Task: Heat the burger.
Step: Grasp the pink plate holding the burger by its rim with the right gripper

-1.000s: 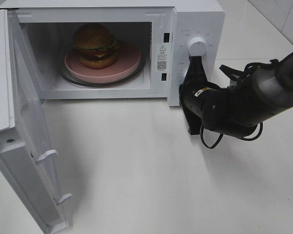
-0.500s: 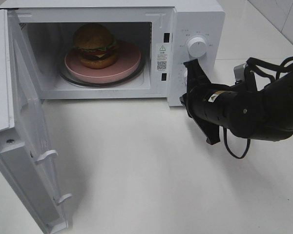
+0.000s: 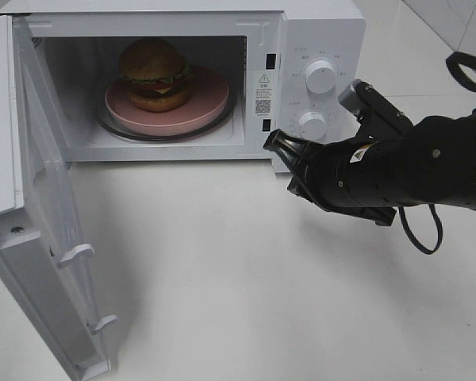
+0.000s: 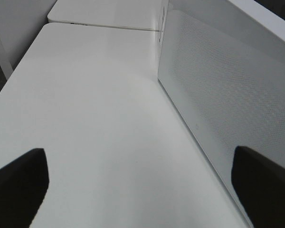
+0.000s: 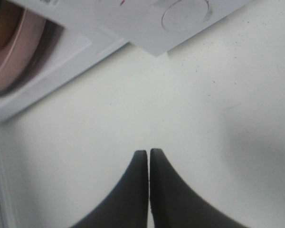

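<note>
I am seeing the right fingers (image 3: 284, 147) pressed together with nothing between them. They are no longer at the upper knob (image 3: 320, 77). A second ago they were up against the panel at that knob. Now the arm is swinging low and to the left, with the tips pointing at the bottom right corner of the microwave (image 3: 317, 24) mouth and both knobs uncovered.

The burger (image 3: 153, 73) is sitting unmoved on the pink plate (image 3: 210, 103) inside, and the door (image 3: 40, 198) is hanging wide open at the left. I am reading this as the dial being left alone while the door is not yet shut. Heating cannot be starting like this, so closing the door is, in my judgement, the step in hand.

The right wrist view is giving me what the high view cannot. It shows the two tips touching along a thin seam over bare desk (image 3: 222, 286), with the plate's edge and the microwave's lower front just beyond them.

The left wrist view is showing the left fingers (image 4: 19, 190) spread wide and empty, beside a white dotted panel (image 4: 218, 95) that I am taking for the door's outer face. The high view is not showing that arm at all.
</note>
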Motion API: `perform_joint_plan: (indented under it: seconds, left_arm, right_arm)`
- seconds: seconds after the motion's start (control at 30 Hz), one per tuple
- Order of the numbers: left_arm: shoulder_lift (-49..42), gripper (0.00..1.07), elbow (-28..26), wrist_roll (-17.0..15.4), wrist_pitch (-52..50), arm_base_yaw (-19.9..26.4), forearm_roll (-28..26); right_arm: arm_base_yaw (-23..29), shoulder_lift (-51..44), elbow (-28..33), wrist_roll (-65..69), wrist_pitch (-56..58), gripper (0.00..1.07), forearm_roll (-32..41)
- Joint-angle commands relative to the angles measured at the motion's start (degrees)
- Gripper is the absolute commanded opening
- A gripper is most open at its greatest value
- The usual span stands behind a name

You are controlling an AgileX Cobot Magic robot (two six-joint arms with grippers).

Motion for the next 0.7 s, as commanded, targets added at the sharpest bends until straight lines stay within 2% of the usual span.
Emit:
perform_joint_plan:
  seconds: [0.03, 0.17, 0.4, 0.6, 0.7]
  left_arm:
    - [-1.2, 1.02, 0.2, 0.1, -0.3, 0.2, -0.1]
    - [-1.2, 1.02, 0.2, 0.1, -0.3, 0.2, -0.1]
    - [-1.2, 1.02, 0.2, 0.1, -0.3, 0.2, -0.1]
    - [-1.2, 1.02, 0.2, 0.1, -0.3, 0.2, -0.1]
    - [-1.2, 1.02, 0.2, 0.1, -0.3, 0.2, -0.1]
  right_arm:
    - [0.0, -2.4, 0.0, -14.2, 7.4, 0.00, -0.7]
    - [0.0, -4.1, 0.0, -27.6, 16.2, 0.01, -0.9]
    - [0.0, -6.1, -0.5, -40.3, 24.1, 0.01, -5.1]
    - [0.0, -6.4, -5.0, -49.2, 35.0, 0.01, -8.9]
    - [0.0, -6.4, -8.7, -54.7, 41.1, 0.01, -13.5]
